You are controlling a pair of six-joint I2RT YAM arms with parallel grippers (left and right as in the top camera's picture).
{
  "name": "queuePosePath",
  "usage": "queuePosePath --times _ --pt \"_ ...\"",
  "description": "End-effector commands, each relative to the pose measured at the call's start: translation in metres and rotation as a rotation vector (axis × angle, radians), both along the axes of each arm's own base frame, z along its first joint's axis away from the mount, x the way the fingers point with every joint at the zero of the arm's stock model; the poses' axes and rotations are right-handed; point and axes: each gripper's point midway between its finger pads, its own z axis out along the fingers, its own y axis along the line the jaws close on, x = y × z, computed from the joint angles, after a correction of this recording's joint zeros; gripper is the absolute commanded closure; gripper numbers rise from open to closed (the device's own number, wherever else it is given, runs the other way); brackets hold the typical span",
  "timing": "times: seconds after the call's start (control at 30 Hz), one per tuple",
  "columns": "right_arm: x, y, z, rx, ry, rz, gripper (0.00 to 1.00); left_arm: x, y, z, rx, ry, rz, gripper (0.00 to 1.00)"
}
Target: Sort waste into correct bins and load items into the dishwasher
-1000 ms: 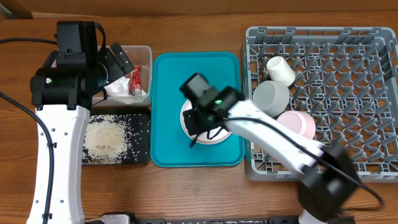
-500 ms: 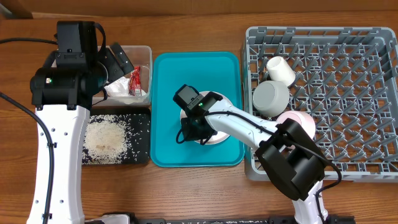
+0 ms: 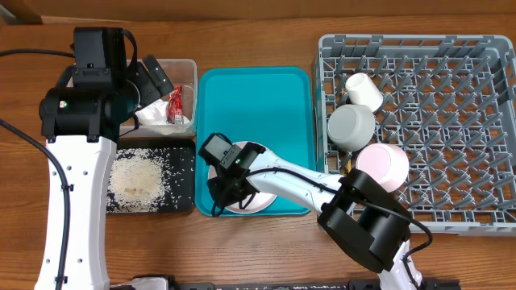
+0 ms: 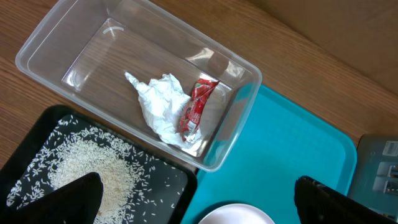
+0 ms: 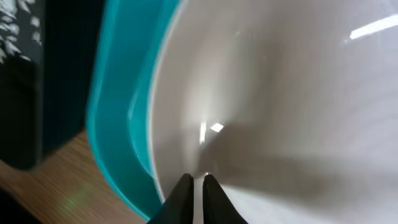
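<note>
The round whitish plate [image 3: 251,200] [image 4: 236,214] [image 5: 280,93] lies at the front left corner of the teal tray [image 3: 258,105]. My right gripper [image 3: 218,196] [image 5: 196,180] rests on the plate near its left rim, jaws together with only a thin slit and nothing seen between them. The left gripper [image 3: 150,87] [image 4: 196,186] hangs open above the clear tub [image 3: 188,68] [image 4: 43,37], which holds the red wrapper [image 3: 175,105] [image 4: 196,106] and white tissue [image 3: 153,118] [image 4: 158,106]. Rice [image 3: 133,177] [image 4: 87,168] lies in the black tray [image 3: 182,198].
The grey dish rack [image 3: 451,121] stands at the right and holds a white cup [image 3: 364,90], a grey bowl [image 3: 351,127] and a pink bowl [image 3: 383,165] along its left side. The right arm reaches across the teal tray from the front right.
The right gripper has slid the plate from the middle of the teal tray to its front left corner. The left arm has not moved.
</note>
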Motion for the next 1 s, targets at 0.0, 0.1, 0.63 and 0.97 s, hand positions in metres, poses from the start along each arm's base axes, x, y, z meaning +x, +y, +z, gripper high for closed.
queuePosePath --times 0.0,0.1,0.63,0.97 --pt "0.024 -0.016 0.006 -0.026 -0.034 -0.03 0.88 0.002 0.002 0.004 0.001 -0.01 0.01 0.0" --pt "0.045 -0.029 0.038 -0.013 -0.052 -0.045 0.83 0.002 0.002 0.004 0.001 -0.01 0.01 0.0" --pt "0.073 -0.125 0.057 -0.192 -0.036 -0.19 0.62 0.002 0.002 0.004 0.001 -0.011 0.01 0.0" --pt "0.067 -0.135 -0.001 -0.195 -0.073 -0.197 0.55 0.002 0.002 0.004 0.001 -0.01 0.01 0.0"
